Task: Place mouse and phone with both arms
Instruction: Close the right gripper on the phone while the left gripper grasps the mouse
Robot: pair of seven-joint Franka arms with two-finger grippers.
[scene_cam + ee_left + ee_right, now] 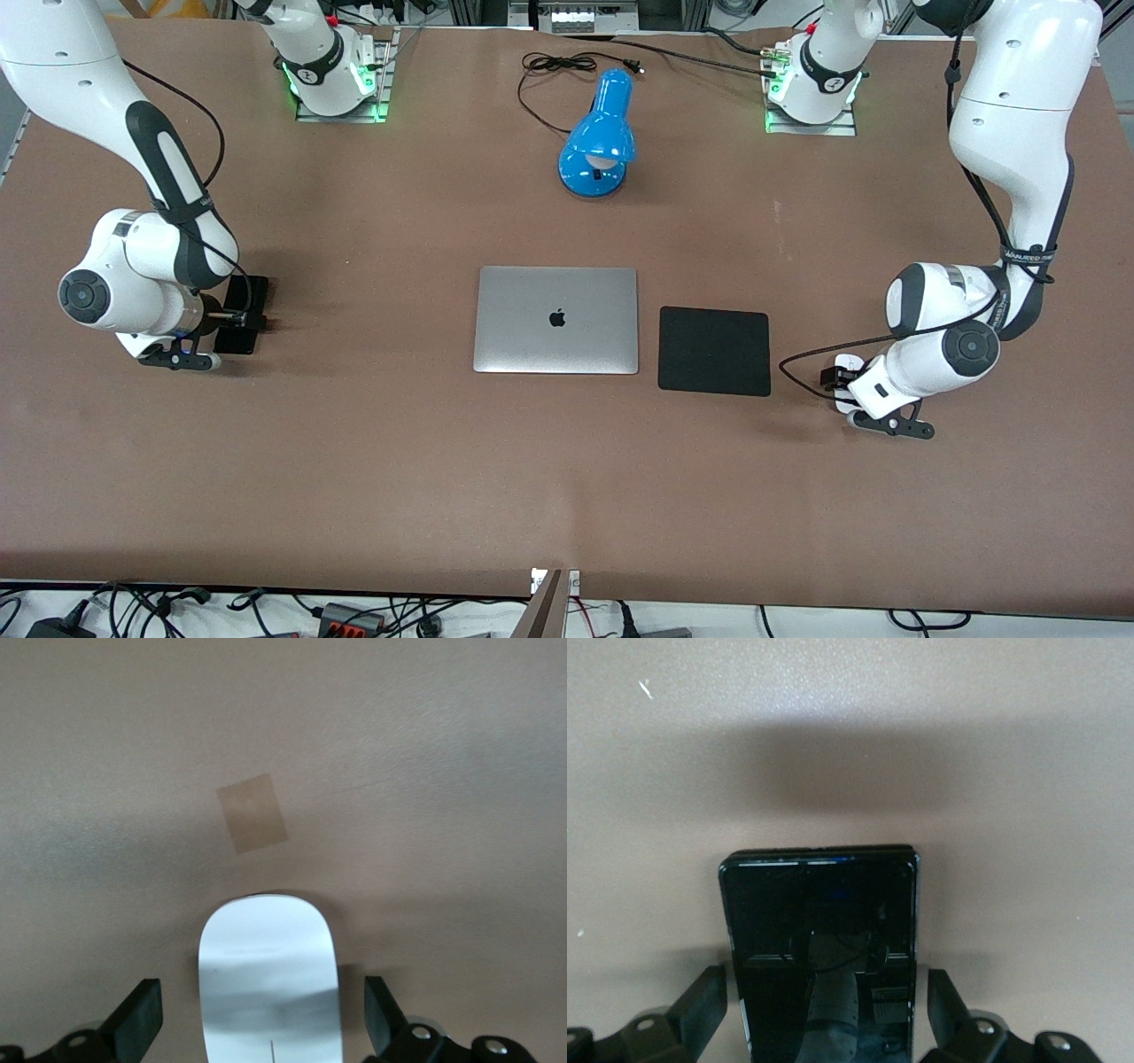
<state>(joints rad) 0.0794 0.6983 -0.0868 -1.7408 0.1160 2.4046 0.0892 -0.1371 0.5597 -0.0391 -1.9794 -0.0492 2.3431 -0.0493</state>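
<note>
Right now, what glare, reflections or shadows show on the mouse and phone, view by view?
Left wrist view: the mouse has a bright glossy sheen with a grey band across it. Right wrist view: the phone mirrors the gripper and camera above, and a broad soft shadow darkens the table above it. Front view: even light, with soft shadows under both arms.

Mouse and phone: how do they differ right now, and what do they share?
The mouse is white and oval; the phone is black, rectangular and flat, with a glossy face. The mouse lies at the left arm's end of the table, past the mouse pad; the phone lies at the right arm's end. Shared: each rests on the table between the open fingers of a pincer, left pincer and right pincer, with gaps either side.
</note>
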